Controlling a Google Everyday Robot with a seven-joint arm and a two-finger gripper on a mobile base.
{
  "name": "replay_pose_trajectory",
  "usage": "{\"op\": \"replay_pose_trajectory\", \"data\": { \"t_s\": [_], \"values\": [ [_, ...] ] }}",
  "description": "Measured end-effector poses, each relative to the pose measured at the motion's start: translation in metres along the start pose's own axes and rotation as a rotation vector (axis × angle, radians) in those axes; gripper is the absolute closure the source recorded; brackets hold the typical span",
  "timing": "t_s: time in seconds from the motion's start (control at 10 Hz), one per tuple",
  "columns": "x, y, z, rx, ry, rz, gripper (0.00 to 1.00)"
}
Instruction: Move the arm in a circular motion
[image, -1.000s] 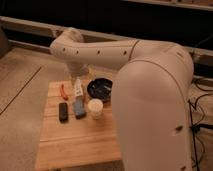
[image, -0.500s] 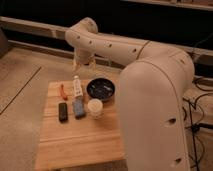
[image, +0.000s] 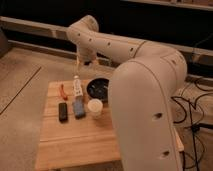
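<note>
Arm (image: 131, 51) of smooth cream-white rounded tubes arcs up from bottom right, elbow high behind the light wooden desk (image: 75, 145); gripper (image: 83, 61) hangs just past its far edge, can't tell if it's open.

The arm (image: 142, 75) is cream-white, dotted with rows of small dark holes. Its hand (image: 80, 61), in the upper left-centre of the frame, is a shadowed cream. The bench (image: 75, 145) is pale honey wood with a faint grain. On it are a black bowl (image: 98, 89), a white cup (image: 94, 108), a white bottle (image: 77, 86), a blue block (image: 79, 109), a black bar (image: 63, 111) and an orange-red strip (image: 63, 91). The floor (image: 20, 115) is speckled grey-beige.
</note>
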Motion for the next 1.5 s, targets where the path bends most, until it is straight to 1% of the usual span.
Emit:
{"op": "replay_pose_trajectory", "data": {
  "t_s": [0.1,0.2,0.3,0.4,0.5,0.6,0.7,0.8,0.9,1.0,1.1,1.3,1.4,1.5],
  "values": [
    [-0.008,-0.001,0.008,0.014,0.017,-0.02,0.35],
    [-0.016,0.008,0.023,0.013,0.044,-0.057,0.35],
    [-0.021,0.022,0.034,0.003,0.063,-0.093,0.35],
    [-0.023,0.042,0.046,-0.007,0.088,-0.142,0.35],
    [-0.021,0.073,0.057,-0.023,0.12,-0.215,0.35],
    [-0.018,0.095,0.061,-0.038,0.136,-0.265,0.35],
    [-0.012,0.12,0.06,-0.055,0.148,-0.319,0.35],
    [-0.005,0.143,0.054,-0.066,0.155,-0.37,0.35],
    [0.005,0.163,0.046,-0.07,0.159,-0.426,0.35],
    [0.012,0.176,0.038,-0.072,0.154,-0.465,0.35],
    [0.025,0.188,0.028,-0.076,0.145,-0.506,0.35],
    [0.048,0.204,0.008,-0.105,0.123,-0.531,0.35],
    [0.059,0.207,-0.001,-0.121,0.109,-0.53,0.35],
    [0.07,0.203,-0.011,-0.129,0.092,-0.517,0.35]
  ]
}}
